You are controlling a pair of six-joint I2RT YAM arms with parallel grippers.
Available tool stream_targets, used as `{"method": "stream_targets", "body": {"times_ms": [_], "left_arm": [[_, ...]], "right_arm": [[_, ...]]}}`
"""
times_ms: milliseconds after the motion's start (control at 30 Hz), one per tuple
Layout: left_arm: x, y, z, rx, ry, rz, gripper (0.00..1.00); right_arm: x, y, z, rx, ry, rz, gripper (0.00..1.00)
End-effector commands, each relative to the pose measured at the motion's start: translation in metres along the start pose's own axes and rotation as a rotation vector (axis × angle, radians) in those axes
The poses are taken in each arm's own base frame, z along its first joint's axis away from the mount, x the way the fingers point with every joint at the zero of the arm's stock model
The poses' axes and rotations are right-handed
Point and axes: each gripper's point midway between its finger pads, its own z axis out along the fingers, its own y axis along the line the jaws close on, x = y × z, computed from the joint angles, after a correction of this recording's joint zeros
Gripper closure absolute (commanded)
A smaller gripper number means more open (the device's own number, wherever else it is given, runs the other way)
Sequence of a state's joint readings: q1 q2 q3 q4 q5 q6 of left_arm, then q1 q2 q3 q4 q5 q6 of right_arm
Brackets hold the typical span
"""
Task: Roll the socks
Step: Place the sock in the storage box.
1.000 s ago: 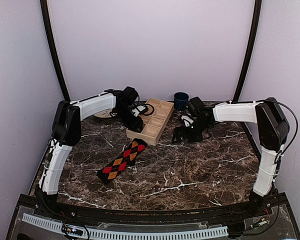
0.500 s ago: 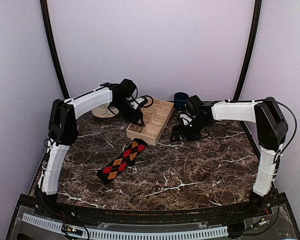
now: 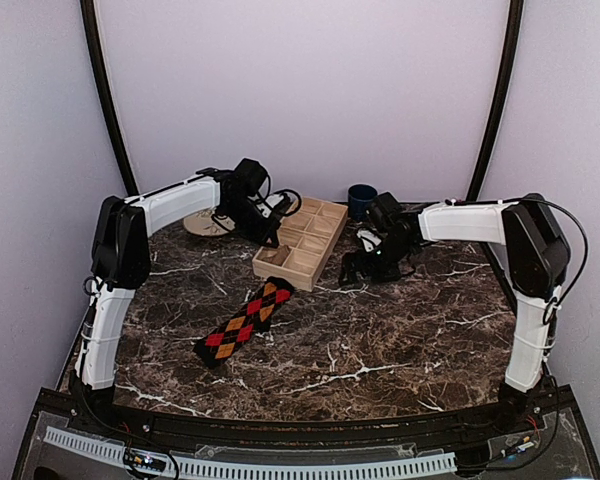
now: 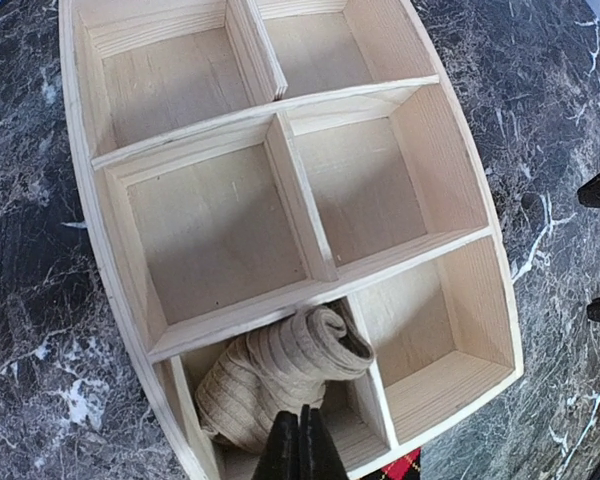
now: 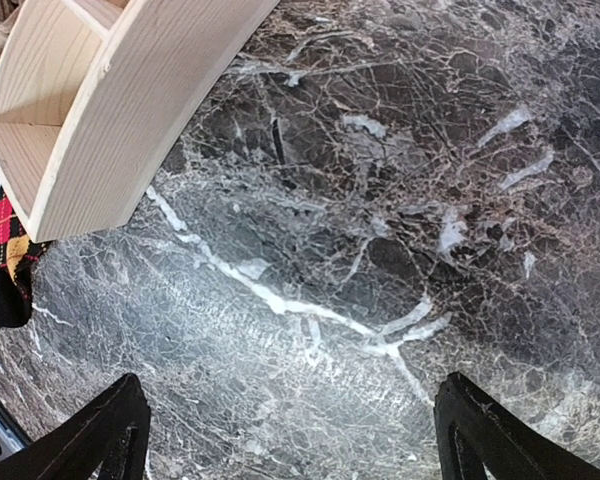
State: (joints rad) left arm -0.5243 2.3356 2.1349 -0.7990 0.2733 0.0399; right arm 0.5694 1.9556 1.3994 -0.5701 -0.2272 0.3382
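Note:
The tan sock (image 4: 280, 385) lies rolled up in the near-left compartment of the wooden tray (image 4: 90, 230). My left gripper (image 4: 302, 445) hovers just above that roll, shut, with nothing between its fingers. In the top view the left gripper (image 3: 270, 235) hangs over the tray (image 3: 325, 250). The black argyle sock (image 3: 243, 322) lies flat and unrolled on the marble in front of the tray; its end shows in the right wrist view (image 5: 5, 260). My right gripper (image 5: 290, 440) stands wide open over bare marble to the right of the tray (image 5: 130, 110).
A dark blue cup (image 3: 361, 201) stands behind the tray at the back. A round wooden disc (image 3: 205, 225) lies at the back left. A small white object (image 3: 368, 240) sits beside the right arm's wrist. Curved black poles frame both sides.
My left gripper has shut with nothing in it and pulled up and back from the tray's near end, leaving the tan roll in its compartment. The right arm has barely moved.

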Motion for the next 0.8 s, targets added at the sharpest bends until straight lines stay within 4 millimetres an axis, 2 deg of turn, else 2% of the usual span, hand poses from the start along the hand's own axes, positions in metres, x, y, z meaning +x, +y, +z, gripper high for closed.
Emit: {"method": "stream_targets", "body": {"times_ms": [0, 767], "left_arm": [[-0.011, -0.006, -0.021, 0.014, -0.056, 0.011, 1.00], [0.004, -0.010, 0.020, 0.066, -0.018, 0.008, 1.00]], "right_arm": [[-0.009, 0.006, 0.002, -0.003, -0.015, -0.008, 0.03], [-0.008, 0.005, 0.010, -0.005, 0.003, 0.000, 0.03]]}}
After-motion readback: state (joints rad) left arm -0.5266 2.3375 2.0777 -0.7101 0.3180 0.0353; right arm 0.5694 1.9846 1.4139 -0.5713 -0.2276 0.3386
